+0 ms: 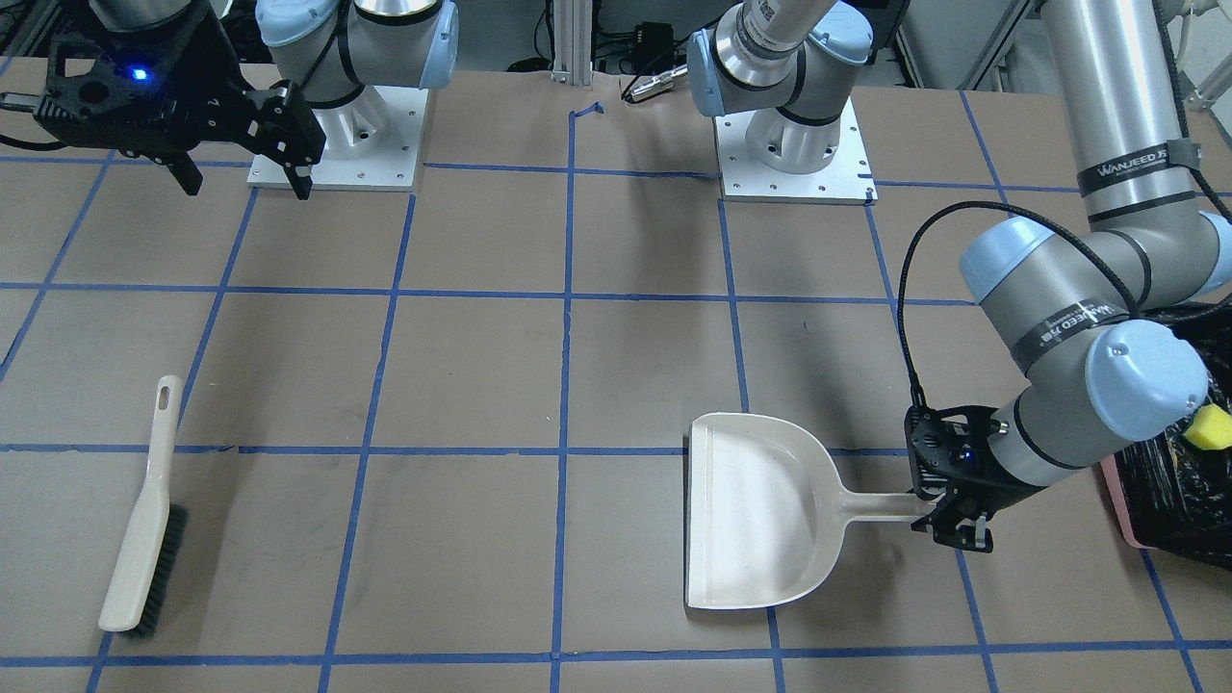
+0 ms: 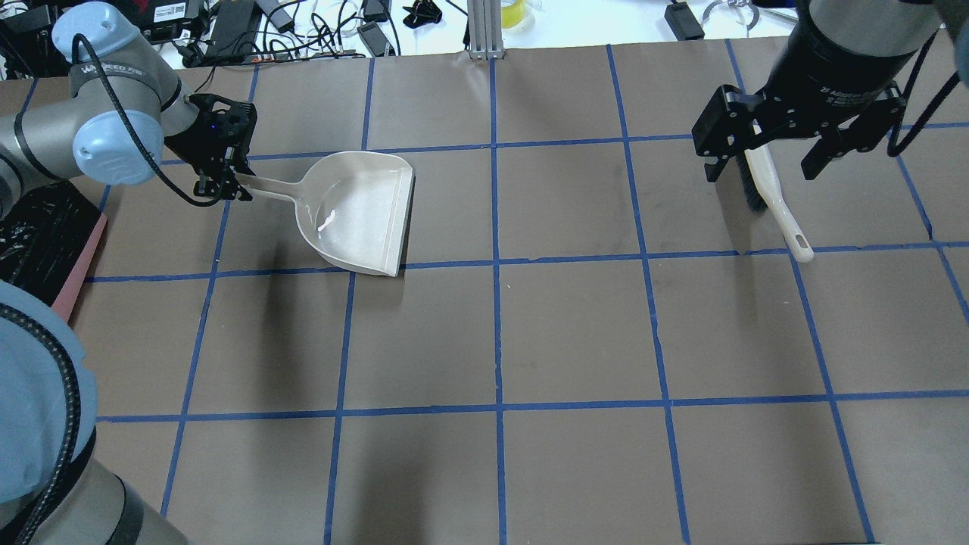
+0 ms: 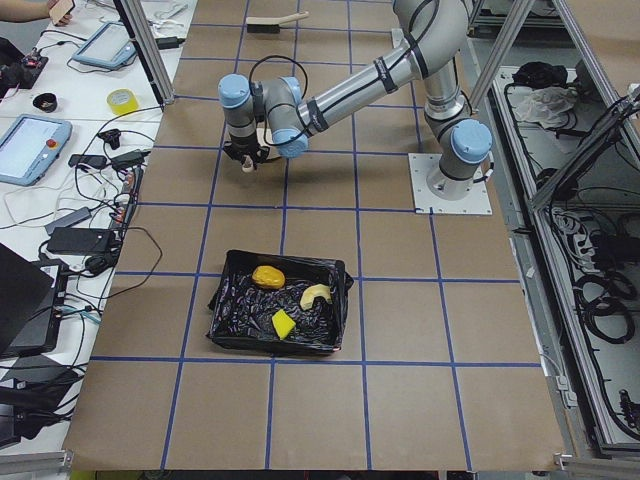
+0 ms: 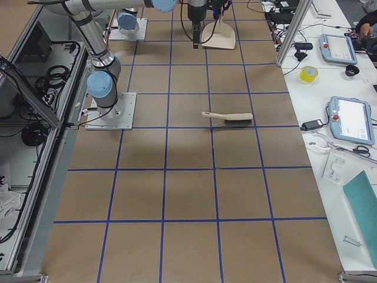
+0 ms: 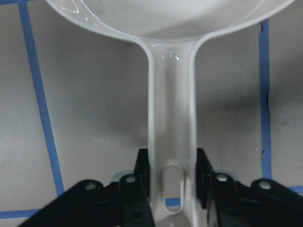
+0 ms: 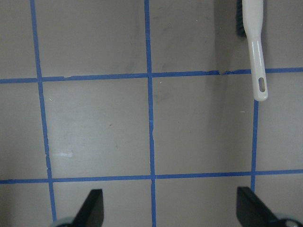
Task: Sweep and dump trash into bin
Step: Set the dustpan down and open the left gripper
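Three pieces of trash lie inside the pink bin lined with a crinkled black plastic bag (image 3: 228, 318): an orange-yellow lumpy piece (image 3: 267, 276), a pale cream crescent slice (image 3: 315, 295) and a yellow sponge block (image 3: 284, 323). The bin stands on the brown paper worktop with its blue tape grid (image 2: 575, 325), at the robot's left end, close to the left arm's elbow.

The left end effector (image 2: 225, 184) is clamped on the tip of the handle of the beige plastic dustpan (image 1: 760, 525). In the wrist view both fingers (image 5: 142, 179) press the handle's sides beside its hanging slot. The dustpan is held with its handle raised off the worktop, its wide mouth turned away from the bin.

The right end effector (image 1: 248, 183) hangs high over the worktop with its jaws spread wide, holding nothing. The beige brush with black bristles (image 1: 144, 539) lies flat on the robot's right half, well apart from the dustpan, its handle end pointing towards the robot.
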`<state>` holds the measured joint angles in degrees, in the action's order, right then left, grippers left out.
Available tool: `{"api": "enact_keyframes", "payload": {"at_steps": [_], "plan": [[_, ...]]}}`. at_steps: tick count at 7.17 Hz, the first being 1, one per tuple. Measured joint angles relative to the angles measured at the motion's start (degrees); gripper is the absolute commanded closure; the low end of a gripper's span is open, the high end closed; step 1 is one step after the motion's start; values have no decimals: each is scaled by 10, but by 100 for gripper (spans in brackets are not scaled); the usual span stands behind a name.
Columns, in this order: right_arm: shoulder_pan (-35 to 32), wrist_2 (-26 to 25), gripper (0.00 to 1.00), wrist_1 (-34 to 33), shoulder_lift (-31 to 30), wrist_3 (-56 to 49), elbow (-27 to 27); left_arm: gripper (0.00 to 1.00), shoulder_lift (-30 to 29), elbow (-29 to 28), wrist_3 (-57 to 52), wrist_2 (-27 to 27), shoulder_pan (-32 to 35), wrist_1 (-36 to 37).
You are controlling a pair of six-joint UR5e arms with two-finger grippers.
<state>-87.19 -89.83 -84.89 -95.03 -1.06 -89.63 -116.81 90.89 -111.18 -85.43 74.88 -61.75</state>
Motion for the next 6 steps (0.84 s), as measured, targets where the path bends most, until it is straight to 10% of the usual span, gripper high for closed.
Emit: {"api": "enact_keyframes", "payload": {"at_steps": [6], "plan": [[0, 6, 0, -7, 8, 0, -3, 0, 40, -3, 101, -2, -10, -37]]}}
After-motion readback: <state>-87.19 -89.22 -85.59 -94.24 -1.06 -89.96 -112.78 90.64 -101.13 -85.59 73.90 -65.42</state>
